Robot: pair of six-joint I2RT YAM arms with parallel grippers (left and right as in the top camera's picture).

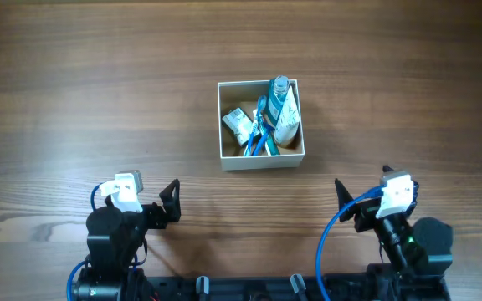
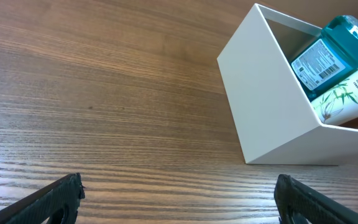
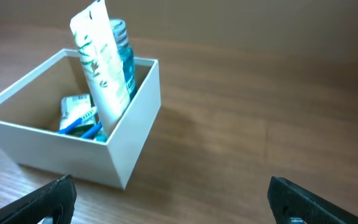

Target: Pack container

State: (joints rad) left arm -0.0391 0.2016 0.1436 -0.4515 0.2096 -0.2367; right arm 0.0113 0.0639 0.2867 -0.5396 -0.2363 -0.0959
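Observation:
The container (image 1: 260, 160), a square white-walled box with a tan inside, sits mid-table. It holds a white tube with a leaf print (image 1: 288, 115), a teal bottle (image 1: 278, 89), a green-and-white soap packet (image 1: 238, 124) and blue toothbrushes (image 1: 260, 140). It also shows in the left wrist view (image 2: 272, 115) and the right wrist view (image 3: 132, 134). My left gripper (image 1: 171, 204) is open and empty near the front edge, left of the box. My right gripper (image 1: 347, 203) is open and empty, front right of the box.
The wooden table (image 1: 99, 100) extends on all sides of the box. Both arm bases stand at the front edge.

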